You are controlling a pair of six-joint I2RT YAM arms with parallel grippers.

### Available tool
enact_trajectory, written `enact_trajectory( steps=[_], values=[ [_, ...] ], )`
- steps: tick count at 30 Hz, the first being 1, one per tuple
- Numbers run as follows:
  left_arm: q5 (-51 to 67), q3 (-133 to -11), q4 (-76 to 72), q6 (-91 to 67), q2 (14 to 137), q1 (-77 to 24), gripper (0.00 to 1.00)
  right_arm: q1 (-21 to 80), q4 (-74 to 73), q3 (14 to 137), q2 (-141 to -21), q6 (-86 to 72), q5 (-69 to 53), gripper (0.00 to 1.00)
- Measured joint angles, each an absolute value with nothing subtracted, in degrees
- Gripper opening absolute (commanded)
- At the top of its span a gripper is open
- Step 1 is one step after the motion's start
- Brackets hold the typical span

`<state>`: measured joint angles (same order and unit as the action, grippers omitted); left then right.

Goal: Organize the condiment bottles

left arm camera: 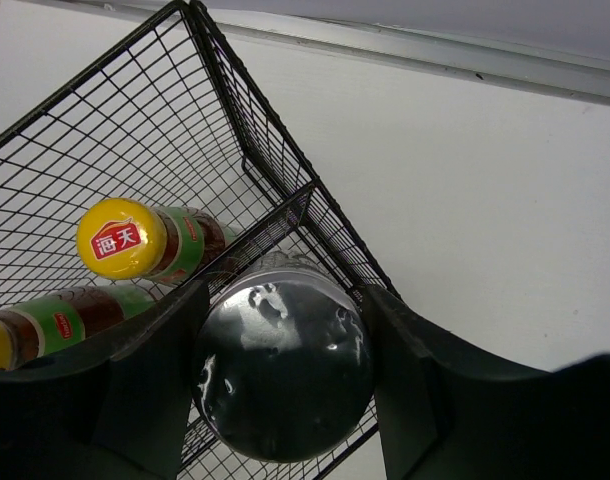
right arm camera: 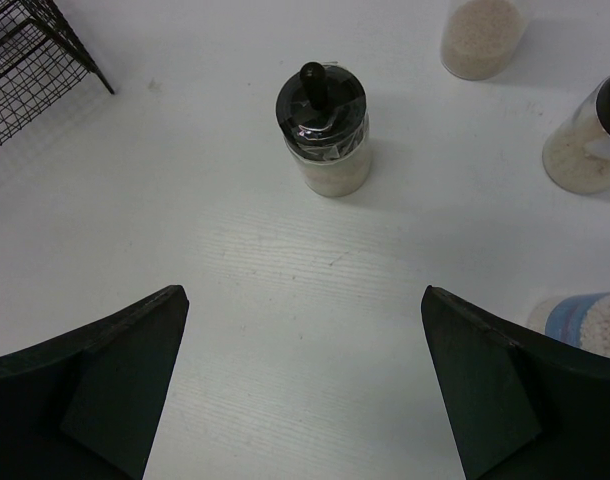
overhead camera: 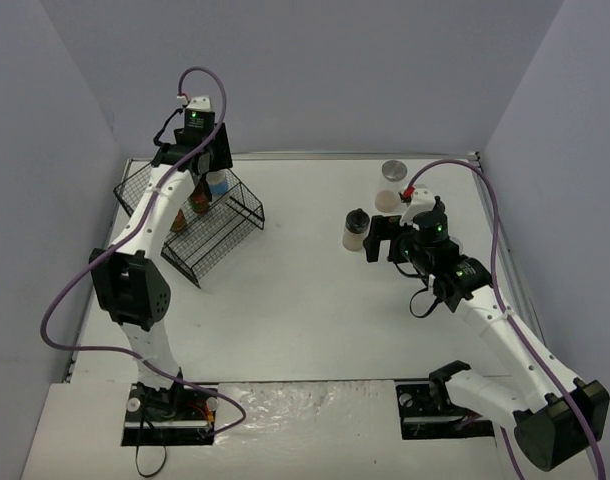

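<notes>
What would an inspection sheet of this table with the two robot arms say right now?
surface: white table.
job's things: two yellow-capped sauce bottles lie in the black wire basket; a black-capped shaker and other jars stand at right.
clutter: nothing seen.
grippers: left gripper shut on a silver-lidded jar at the basket; right gripper open, apart from the shaker.
cables: purple cables, hanging in loose loops.
surroundings: plain grey walls.

two yellow-capped dark sauce bottles (left arm camera: 120, 238) in basket (left arm camera: 135, 120), silver-lidded jar (left arm camera: 283, 370) just beside them, black-capped shaker (right arm camera: 323, 130) upright
</notes>
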<state>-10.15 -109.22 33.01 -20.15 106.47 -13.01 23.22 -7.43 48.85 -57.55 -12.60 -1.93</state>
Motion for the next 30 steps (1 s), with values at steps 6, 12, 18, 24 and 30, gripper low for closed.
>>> enact_trajectory(
  steps=[6,12,18,24,30],
  values=[
    [-10.6,-106.5,29.0,-21.2,107.8,-13.0,0.09,23.2,-7.4,47.9,-56.9,-12.6,-1.9,1.00],
    [-10.5,-101.4,25.1,-22.4,108.6,-13.0,0.19,23.2,-7.1,47.3,-56.7,-12.6,-1.9,1.00],
    [-10.6,-99.9,23.4,-23.1,110.8,-13.0,0.53,23.2,-7.0,47.1,-56.6,-12.6,-1.9,1.00],
    [-10.5,-99.5,23.3,-23.3,110.9,-13.0,0.89,23.2,-7.0,46.9,-56.6,-12.6,-1.9,1.00],
    [-10.0,-99.5,23.4,-23.7,110.4,-13.1,0.97,23.2,-7.1,46.9,-56.6,-12.7,-0.6,1.00]
  ],
)
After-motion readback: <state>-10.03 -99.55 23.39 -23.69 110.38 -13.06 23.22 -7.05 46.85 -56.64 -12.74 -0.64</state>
